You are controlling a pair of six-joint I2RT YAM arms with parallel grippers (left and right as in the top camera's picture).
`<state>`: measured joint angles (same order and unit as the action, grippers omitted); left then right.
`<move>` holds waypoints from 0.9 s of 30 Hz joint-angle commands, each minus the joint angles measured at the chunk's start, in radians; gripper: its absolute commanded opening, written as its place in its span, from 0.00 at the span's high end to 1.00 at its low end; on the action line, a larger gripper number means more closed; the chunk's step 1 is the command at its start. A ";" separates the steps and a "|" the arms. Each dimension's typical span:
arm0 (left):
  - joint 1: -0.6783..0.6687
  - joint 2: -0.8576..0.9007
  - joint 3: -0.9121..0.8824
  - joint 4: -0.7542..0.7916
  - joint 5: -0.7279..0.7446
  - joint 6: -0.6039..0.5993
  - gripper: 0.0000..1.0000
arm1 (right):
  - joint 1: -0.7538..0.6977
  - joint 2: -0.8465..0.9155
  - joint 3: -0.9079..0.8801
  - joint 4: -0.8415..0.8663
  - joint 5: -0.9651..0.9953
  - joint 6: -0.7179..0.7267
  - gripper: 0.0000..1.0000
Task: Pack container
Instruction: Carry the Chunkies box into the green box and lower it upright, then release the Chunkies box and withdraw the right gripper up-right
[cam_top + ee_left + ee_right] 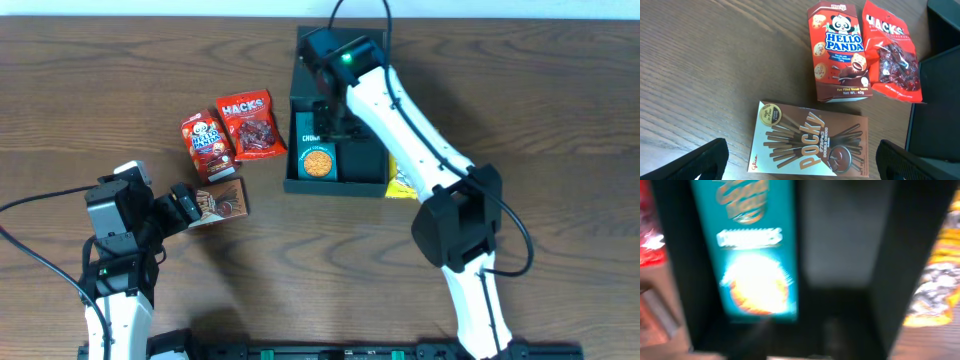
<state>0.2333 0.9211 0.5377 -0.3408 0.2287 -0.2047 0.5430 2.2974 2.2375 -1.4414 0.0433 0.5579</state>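
- Overhead gives me the layout. The black, square, rigid container (335, 187) sits just off centre toward twelve o'clock on the brown wood-grain table (100, 80). Its lid is open and the right gripper (328, 118) is above it.
- The right wrist view is smeared. I make out a teal cookie box (755, 255) lying inside the container and a yellow snack packet (935, 280) outside its wall. Those fingers are closing.
- The left wrist view reads labels: a brown Pocky box (810, 145), a red Hello Panda box (840, 50) and a red Hacks bag (892, 52), all at the container's nine o'clock.
- The left gripper (190, 205) is at the table's eight o'clock, fingers spread wide and empty, at the Pocky box.
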 commanded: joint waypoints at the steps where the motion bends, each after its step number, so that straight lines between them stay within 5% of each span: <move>1: 0.004 0.002 0.030 -0.002 0.000 0.014 0.04 | -0.021 0.014 -0.061 0.027 0.076 -0.014 0.98; 13: 0.004 0.002 0.030 -0.002 0.000 0.014 0.04 | -0.007 0.015 -0.338 0.252 -0.029 -0.083 0.99; 27: 0.004 0.002 0.030 -0.004 0.001 0.014 0.05 | 0.040 0.015 -0.349 0.315 -0.077 -0.092 0.99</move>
<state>0.2333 0.9211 0.5377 -0.3408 0.2287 -0.2047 0.5793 2.3013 1.8874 -1.1290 -0.0429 0.4843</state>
